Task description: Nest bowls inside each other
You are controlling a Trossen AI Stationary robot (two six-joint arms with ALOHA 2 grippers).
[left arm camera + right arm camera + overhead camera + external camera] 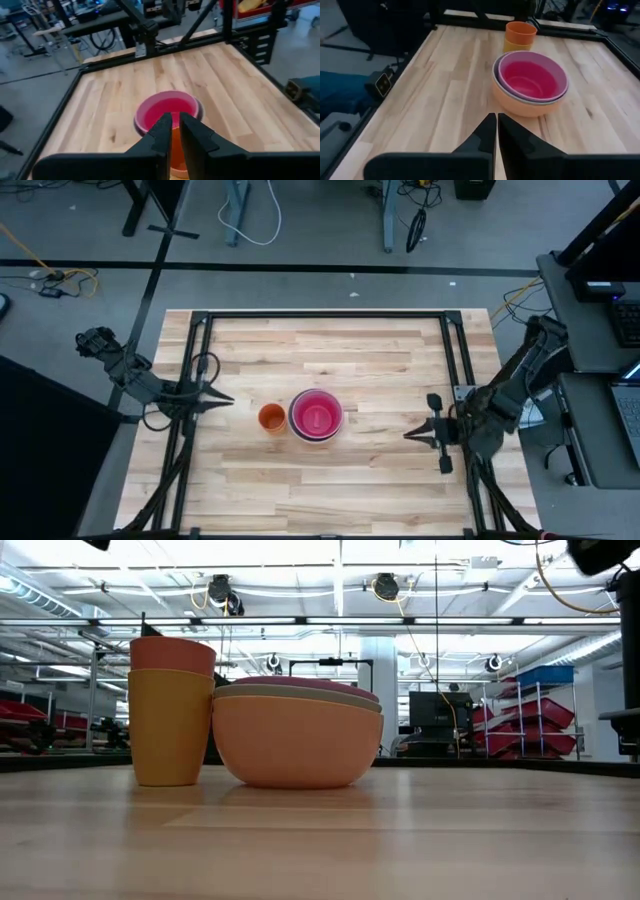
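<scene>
The bowls (pixel 316 416) stand nested in one stack at the table's middle. An orange bowl (pixel 297 745) is outermost, with its base on the wood. Grey and pink rims show above it, and magenta shows inside (pixel 529 80). In the left wrist view the stack (pixel 167 109) lies beyond the fingers. My left gripper (pixel 228 401) (pixel 173 131) hovers left of the stack. It is shut to a narrow slit, points at the stack and holds nothing. My right gripper (pixel 408 436) (pixel 496 125) hovers to the stack's right, shut on nothing.
Two narrow cups (pixel 271 417) (pixel 170 720) (pixel 520 35), an orange one nested in an amber one, stand just left of the bowls. A black frame (pixel 330 315) runs along the table's far edge and down both sides. Bare wood lies at the near and far parts of the table.
</scene>
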